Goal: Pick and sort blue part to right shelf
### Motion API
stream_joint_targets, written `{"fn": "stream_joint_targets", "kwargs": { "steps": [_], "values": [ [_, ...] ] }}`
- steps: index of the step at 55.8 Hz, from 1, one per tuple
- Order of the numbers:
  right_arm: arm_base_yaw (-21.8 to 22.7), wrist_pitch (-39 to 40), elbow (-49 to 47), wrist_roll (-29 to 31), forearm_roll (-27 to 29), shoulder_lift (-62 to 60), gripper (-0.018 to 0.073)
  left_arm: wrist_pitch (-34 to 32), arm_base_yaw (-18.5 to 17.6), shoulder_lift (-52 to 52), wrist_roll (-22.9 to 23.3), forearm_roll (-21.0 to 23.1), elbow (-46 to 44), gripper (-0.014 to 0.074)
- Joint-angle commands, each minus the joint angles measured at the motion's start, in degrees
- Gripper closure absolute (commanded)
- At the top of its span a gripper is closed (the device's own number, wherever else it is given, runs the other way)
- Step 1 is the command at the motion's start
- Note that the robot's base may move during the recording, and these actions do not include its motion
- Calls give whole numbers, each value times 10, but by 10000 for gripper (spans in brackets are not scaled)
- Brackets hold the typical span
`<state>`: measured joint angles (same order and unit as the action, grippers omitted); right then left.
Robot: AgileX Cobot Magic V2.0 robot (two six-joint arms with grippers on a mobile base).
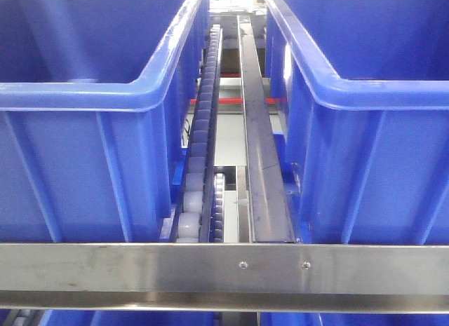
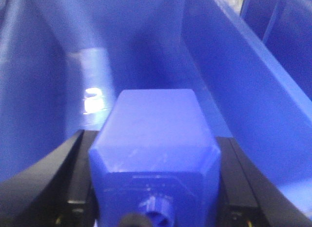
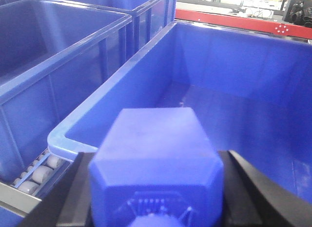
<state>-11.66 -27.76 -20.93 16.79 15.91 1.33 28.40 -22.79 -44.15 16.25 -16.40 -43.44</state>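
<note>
Picking is done: your left tool (image 2: 153, 161) grips a blue part (image 2: 156, 124) inside a bin (image 2: 239, 71), your right tool (image 3: 156, 175) grips a second part (image 3: 156, 144) over a bin (image 3: 112, 85); only dropping is left.

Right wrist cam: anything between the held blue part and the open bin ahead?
Nothing visible. The blue part is clamped in the right gripper; the blue bin ahead is open-topped and nothing shows inside it. Its near rim corner lies low on the left, beside the part, not ahead of it.

L hand (image 2: 151, 139), R hand (image 3: 156, 156): black wedge fingers (image 2: 73, 180).
</note>
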Motion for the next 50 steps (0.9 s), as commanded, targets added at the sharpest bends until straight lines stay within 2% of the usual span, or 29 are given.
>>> {"fn": "stream_joint_targets", "kwargs": {
  "steps": [1, 6, 10, 18, 36, 50],
  "values": [
    [2, 51, -15, 1, 7, 9, 279, -45, -3, -77, 15, -9, -72, 280],
    [2, 51, -15, 1, 7, 9, 279, -19, 11, -163, 15, 6, -136, 280],
    [2, 51, -15, 1, 7, 9, 279, 5, 39, -229, 14, 27, -185, 280],
    [2, 51, -15, 1, 7, 9, 279, 40, 81, -339, -26, 68, -252, 280],
    [2, 51, -15, 1, 7, 9, 279, 61, 96, -516, -32, 68, -329, 280],
    [2, 51, -15, 1, 7, 9, 279, 113, 104, -577, -34, 68, -368, 266]
  ]
}}
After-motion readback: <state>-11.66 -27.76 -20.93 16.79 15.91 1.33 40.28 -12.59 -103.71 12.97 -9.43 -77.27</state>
